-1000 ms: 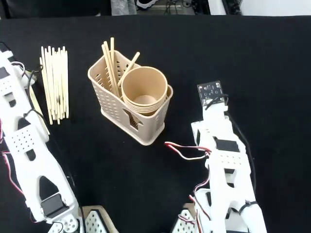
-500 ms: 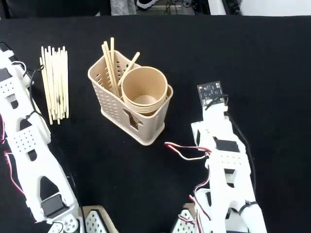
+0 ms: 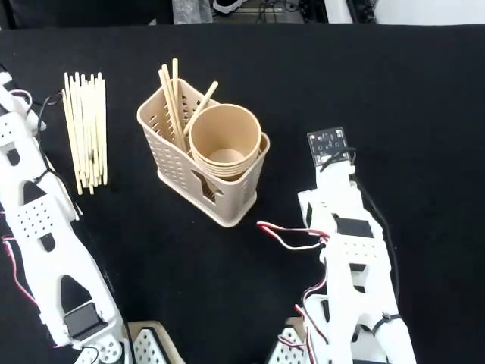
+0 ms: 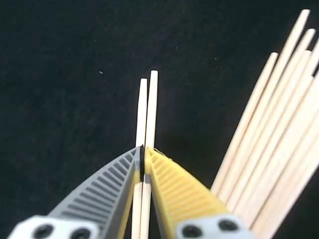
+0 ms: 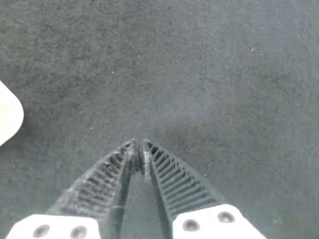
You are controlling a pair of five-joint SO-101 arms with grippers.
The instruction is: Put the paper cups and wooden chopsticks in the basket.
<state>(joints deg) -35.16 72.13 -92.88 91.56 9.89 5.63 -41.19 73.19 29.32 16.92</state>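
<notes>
A beige slotted basket (image 3: 178,171) stands mid-table and holds stacked paper cups (image 3: 225,141) and a few wooden chopsticks (image 3: 172,96). To its left a pile of loose chopsticks (image 3: 86,133) lies on the black cloth, also seen as the pile (image 4: 271,149) in the left wrist view. My left gripper (image 4: 143,154) is shut just above two chopsticks (image 4: 148,107) beside that pile. The left arm (image 3: 34,212) runs along the table's left edge. My right gripper (image 5: 138,149) is shut on nothing over bare cloth, right of the basket.
The right arm (image 3: 345,235) lies along the table to the right of the basket, with red and white wires (image 3: 284,235) looping toward it. A pale corner of the basket (image 5: 7,117) shows in the right wrist view. Black cloth covers the table.
The left arm has shifted slightly left, away from the chopstick pile; the pale strip beside it is hidden now. The right arm has not moved.
</notes>
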